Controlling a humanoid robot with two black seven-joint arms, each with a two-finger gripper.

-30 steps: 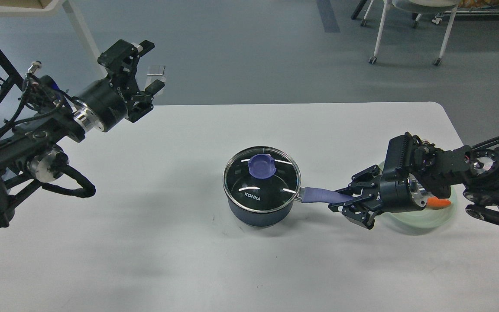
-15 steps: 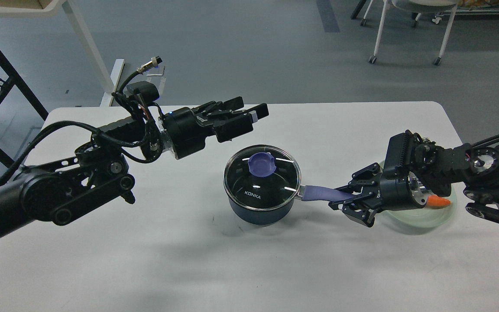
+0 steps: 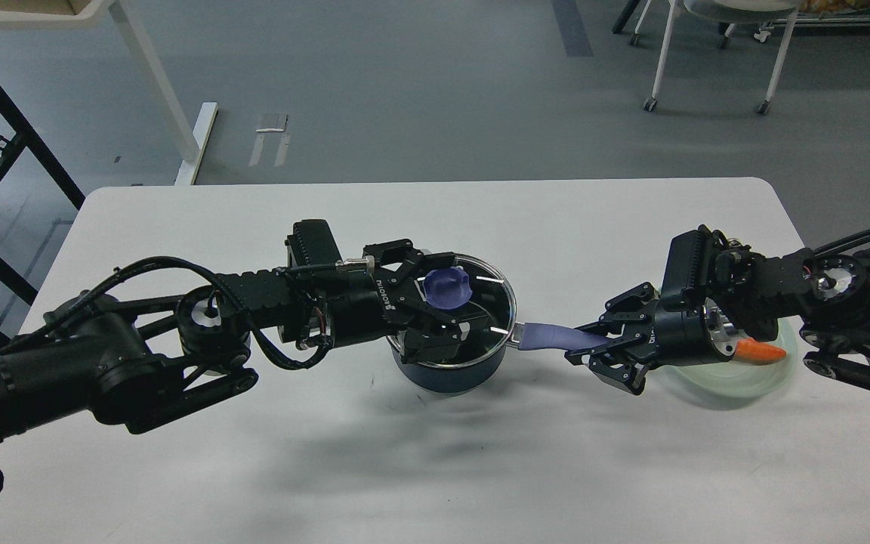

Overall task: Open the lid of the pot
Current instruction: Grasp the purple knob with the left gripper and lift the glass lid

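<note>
Head view: our left arm reaches in low from the left edge, stretched almost flat across the white tabletop (image 3: 254,468), its left gripper (image 3: 442,302) out over the saucepan (image 3: 446,370). Fingers spread, one above and one below the purple lid knob (image 3: 446,285); we can't tell if they touch it. The glass lid (image 3: 492,302) sits on the dark blue saucepan, mid-tabletop, slightly right of center. Much of the lid's left half is hidden by the gripper body.

Our right arm comes in from the right edge, forearm roughly level, wrist angled down-left. The right gripper (image 3: 593,349) has its fingers either side of the purple pot handle (image 3: 548,338), around its far end; contact looks likely but we can't confirm a firm pinch.

Behind the right wrist: a pale green plate (image 3: 729,381) with an orange carrot (image 3: 760,351) on it, partly blocked by the arm. Beyond the tabletop, grey floor, white chair legs (image 3: 661,60) at top right, a white table leg (image 3: 159,91) at top left.
</note>
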